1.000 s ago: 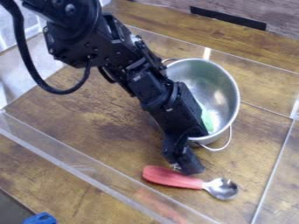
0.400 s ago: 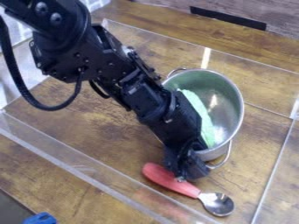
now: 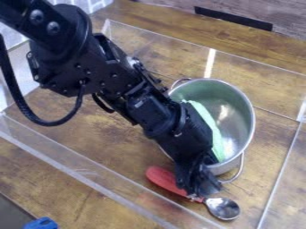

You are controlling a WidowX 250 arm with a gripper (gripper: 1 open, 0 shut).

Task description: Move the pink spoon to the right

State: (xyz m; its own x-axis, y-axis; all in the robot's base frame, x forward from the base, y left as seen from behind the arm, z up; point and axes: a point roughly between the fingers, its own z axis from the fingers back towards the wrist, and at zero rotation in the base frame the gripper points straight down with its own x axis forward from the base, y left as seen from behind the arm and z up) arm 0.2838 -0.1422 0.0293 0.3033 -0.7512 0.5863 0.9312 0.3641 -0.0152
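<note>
The pink spoon lies on the wooden table near the front, its pinkish-red handle pointing left and its shiny silver bowl at the lower right. My black gripper reaches down over the bowl end of the handle, its fingers right at it and hiding that part. Both sit just in front of the steel pot.
The steel pot holds a green item and stands right behind the gripper. Clear plastic walls fence the table on all sides, and the front wall runs close to the spoon. A blue object lies outside at the bottom left.
The arm came down onto the spoon handle and the jaws moved along it toward the bowl. The spoon turned, and its silver bowl swung toward the front.
</note>
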